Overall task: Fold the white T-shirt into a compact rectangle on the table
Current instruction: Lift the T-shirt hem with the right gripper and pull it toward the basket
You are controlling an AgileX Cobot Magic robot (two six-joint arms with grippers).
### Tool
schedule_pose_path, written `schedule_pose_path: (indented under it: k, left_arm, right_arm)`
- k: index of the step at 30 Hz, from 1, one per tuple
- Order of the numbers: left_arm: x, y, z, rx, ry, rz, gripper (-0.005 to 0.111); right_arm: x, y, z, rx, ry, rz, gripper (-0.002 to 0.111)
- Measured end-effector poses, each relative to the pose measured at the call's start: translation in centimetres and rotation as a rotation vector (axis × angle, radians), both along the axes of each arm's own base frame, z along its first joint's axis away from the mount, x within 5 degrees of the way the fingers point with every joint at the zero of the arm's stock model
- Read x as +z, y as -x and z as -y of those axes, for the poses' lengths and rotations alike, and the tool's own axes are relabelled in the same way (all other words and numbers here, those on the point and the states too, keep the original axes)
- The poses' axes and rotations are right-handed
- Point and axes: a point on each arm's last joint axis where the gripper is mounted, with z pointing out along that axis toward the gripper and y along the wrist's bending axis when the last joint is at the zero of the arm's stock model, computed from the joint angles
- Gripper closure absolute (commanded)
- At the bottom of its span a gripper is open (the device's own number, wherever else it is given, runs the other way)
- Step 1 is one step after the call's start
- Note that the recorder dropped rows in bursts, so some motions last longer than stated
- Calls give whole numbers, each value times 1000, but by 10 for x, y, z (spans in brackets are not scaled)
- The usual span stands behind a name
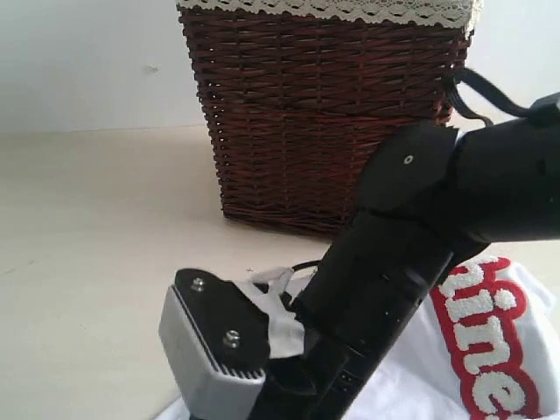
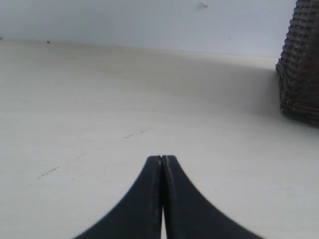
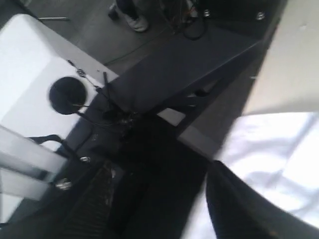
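1. One broad pale table [image 1: 87, 245] is carrying everything, and most of it is lying bare.
2. A dark wicker basket [image 1: 324, 114] with a lace trim is standing at the far side, apart from the shirt.
3. The right arm [image 1: 394, 262] is reaching in from the right of the exterior view and slanting down toward the near edge, hiding much of what lies under it.
4. The white T-shirt [image 1: 420, 376] is lying on the table at the near right, partly under that arm and running out of the picture (so its outline and long axis are not showing). Its red-edged lettering [image 1: 490, 341] is facing up.
5. One of the right gripper's fingers [image 3: 244, 209] is showing over white cloth. The jaws are spread about halfway, but I cannot tell whether the gripper is touching fabric.
6. The left gripper [image 2: 162, 164] is hovering over bare table with its fingers pressed together, holding nothing, and no shirt is showing in its view.
7. Judging from this, the right arm is sitting much nearer the shirt, so the coming fold is likely falling to it.
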Motion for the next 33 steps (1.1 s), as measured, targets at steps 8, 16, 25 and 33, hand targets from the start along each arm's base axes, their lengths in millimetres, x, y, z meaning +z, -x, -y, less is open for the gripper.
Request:
schedule_pose_path:
  k: [8, 16, 25, 33]
  left_arm:
    - [0, 0, 0, 0, 0, 0, 107]
    - [0, 0, 0, 0, 0, 0, 107]
    - [0, 0, 0, 0, 0, 0, 107]
    - [0, 0, 0, 0, 0, 0, 107]
  right_arm:
    - [-15, -57, -1, -317, 64, 599, 49]
    - [-85, -82, -8, -392, 265, 590, 49]
    - [-97, -78, -15, -376, 322, 437, 100]
    - [-97, -79, -15, -387, 320, 442, 108]
